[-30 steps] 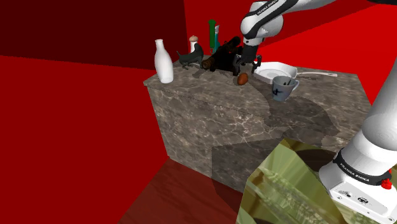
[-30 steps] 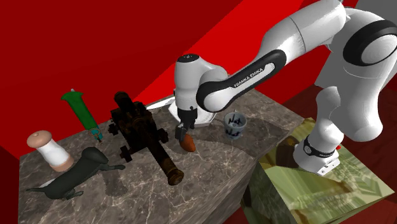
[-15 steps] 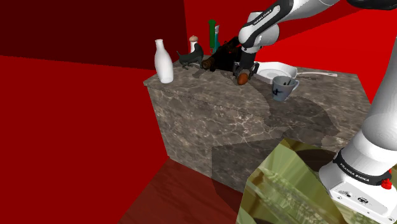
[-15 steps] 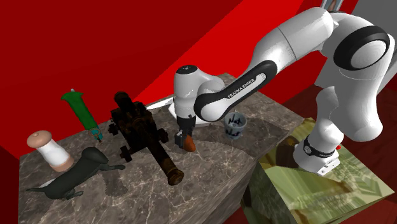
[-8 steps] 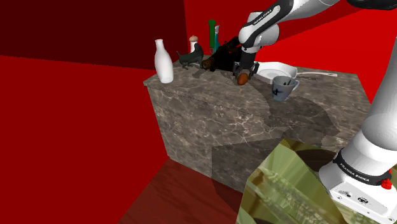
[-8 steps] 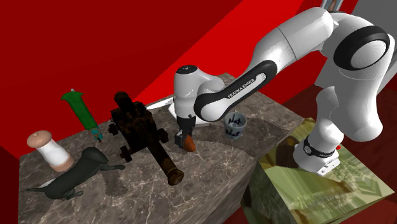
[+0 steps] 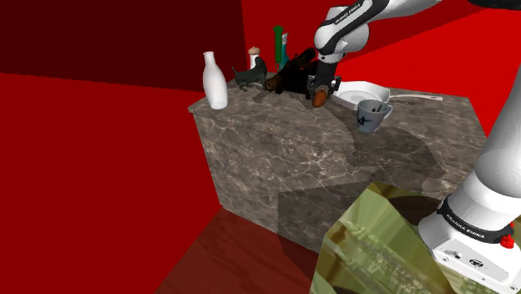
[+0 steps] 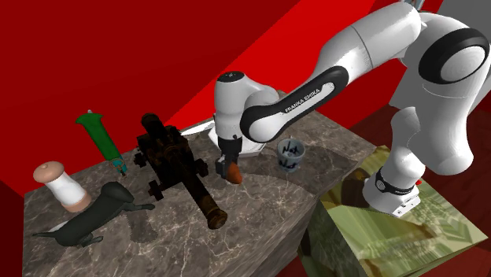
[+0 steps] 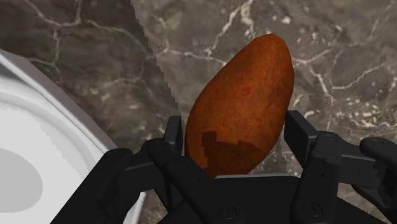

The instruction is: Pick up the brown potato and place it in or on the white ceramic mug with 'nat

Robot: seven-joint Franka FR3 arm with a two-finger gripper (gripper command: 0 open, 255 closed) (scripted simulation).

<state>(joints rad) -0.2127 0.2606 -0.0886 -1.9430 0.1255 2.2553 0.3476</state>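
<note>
Plainly, the hand (image 9: 235,137) clamps the brown potato (image 9: 245,95); arm (image 8: 303,98) reads FRANKA EMIKA

A marble bench (image 7: 275,159) carries a white bottle (image 7: 214,81), a dark toy cannon (image 8: 171,164), a black dog figurine (image 8: 94,214) and a white plate (image 7: 371,88).

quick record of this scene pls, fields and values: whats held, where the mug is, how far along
gripper: shut on the potato
potato: brown, seemingly just above the counter
mug: greyish with dark markings, upright on the counter, to the second exterior view's right of the potato
plate: white, on the counter close beside the potato
progress: potato grasped, not yet in the mug
</note>
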